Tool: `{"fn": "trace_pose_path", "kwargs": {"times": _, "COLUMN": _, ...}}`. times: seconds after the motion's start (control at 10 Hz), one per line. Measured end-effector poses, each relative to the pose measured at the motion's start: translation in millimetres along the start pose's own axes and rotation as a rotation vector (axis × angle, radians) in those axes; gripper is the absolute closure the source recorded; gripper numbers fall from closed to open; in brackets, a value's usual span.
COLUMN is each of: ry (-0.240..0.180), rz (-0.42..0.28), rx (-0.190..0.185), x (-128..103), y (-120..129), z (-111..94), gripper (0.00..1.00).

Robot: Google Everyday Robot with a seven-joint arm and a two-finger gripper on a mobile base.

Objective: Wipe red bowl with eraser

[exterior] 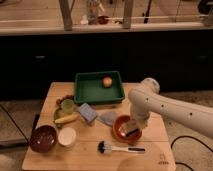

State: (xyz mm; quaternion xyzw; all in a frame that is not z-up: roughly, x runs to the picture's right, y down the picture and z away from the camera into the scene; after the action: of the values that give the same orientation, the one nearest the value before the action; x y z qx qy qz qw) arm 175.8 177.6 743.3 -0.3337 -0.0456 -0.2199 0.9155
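Note:
The red bowl (120, 129) sits on the wooden table (150, 157), right of centre, near the front. My white arm comes in from the right and bends down over it. My gripper (132, 128) is over the bowl, shut on the eraser (131, 132), a small dark and pale block pressed against the bowl's inside at its right half. The gripper hides part of the bowl's far rim.
A green tray (85, 93) holding an orange fruit (107, 81) stands behind the bowl. A blue sponge (87, 112) and a grey cloth (107, 118) lie to its left. A white-handled brush (118, 148) lies in front. A maroon bowl (43, 138), a white bowl (67, 136) and a banana (66, 119) are at the left.

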Motion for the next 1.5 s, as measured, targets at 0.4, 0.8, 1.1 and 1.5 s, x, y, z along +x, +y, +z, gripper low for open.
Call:
{"fn": "trace_pose_path", "kwargs": {"times": 0.4, "ry": 0.017, "rz": 0.002, "rx": 0.010, "x": 4, "y": -44, "z": 11, "gripper": 1.00}}
{"fn": "trace_pose_path", "kwargs": {"times": 0.8, "ry": -0.006, "rz": -0.144, "rx": -0.035, "x": -36, "y": -45, "z": 26, "gripper": 1.00}}
{"fn": "trace_pose_path", "kwargs": {"times": 1.1, "ry": -0.013, "rz": -0.187, "rx": -0.058, "x": -40, "y": -16, "z": 27, "gripper": 1.00}}
{"fn": "trace_pose_path", "kwargs": {"times": 1.5, "ry": 0.030, "rz": -0.090, "rx": -0.057, "x": 21, "y": 3, "z": 12, "gripper": 1.00}}
